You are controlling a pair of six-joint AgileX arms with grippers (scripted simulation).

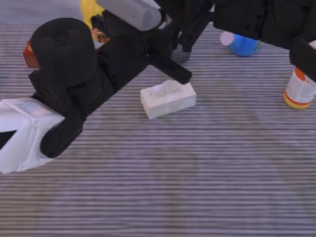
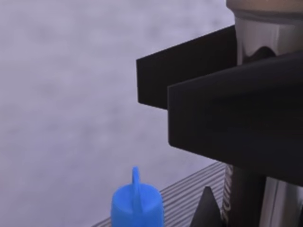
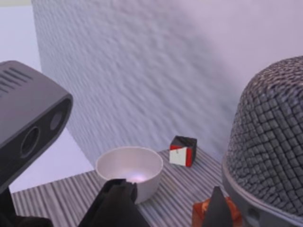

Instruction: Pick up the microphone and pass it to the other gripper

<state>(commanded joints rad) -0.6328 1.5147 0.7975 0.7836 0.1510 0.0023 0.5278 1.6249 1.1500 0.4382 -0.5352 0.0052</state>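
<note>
- a grey striped tabletop (image 1: pixel 197 173) lay in front of a plain pale wall, with a white box (image 1: pixel 168 98) near its middle, a blue object (image 1: pixel 243 45) at about 2 o'clock from the box and an orange-and-white container (image 1: pixel 298 91) at 3 o'clock.
- both arms met above the far edge, at roughly 12 o'clock from the box.
- the left gripper (image 2: pixel 156 99) was pinching the microphone (image 2: pixel 265 33), the right gripper's two flat black fingers (image 2: pixel 227 118) across the body, silver end on one side and dark handle on the other.
- the microphone was off the tabletop, held in the air; the top view hid most of it under the arms.
- the right gripper (image 3: pixel 168 203) had its fingers around the microphone's body, just below the head. the mesh head loomed close beside its camera, just above the jaws.
- beyond it sat a white bowl (image 3: pixel 129 170) and a red, white and black cube (image 3: pixel 182 150).
- judgement: the step in hand was the handover. to do it well, the right gripper should line up square on the body, clear of the left fingers, and close firmly before the left gripper lets go.
</note>
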